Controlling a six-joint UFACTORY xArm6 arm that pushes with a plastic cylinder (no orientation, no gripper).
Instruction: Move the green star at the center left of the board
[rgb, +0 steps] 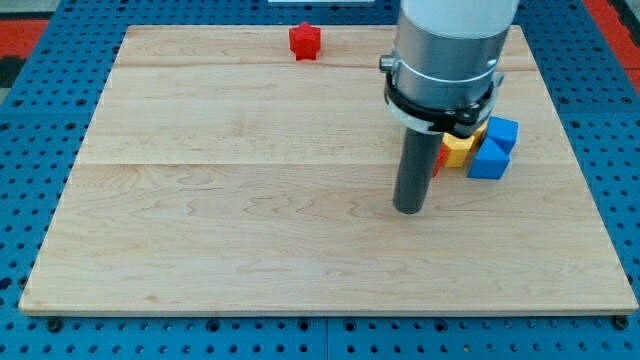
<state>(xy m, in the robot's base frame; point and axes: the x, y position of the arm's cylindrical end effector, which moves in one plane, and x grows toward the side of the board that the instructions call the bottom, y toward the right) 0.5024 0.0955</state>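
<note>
Red star (305, 41), yellow block (459, 148), blue blocks (493, 146)

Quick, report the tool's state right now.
Tool: a plain rod, nothing to open or close, holding nothing. My tip rests on the board, to the view's left of the yellow block and blue blocks. No green star visible.

A wide, pale grey cylinder fills the upper right of the frame, smooth and faintly shiny. At its base there's a black ring clamp with a small tab sticking out on the left, over a white band. Below that hangs the straight dark rod, matte charcoal, round in section, ending flat at my tip (408, 209).
</note>
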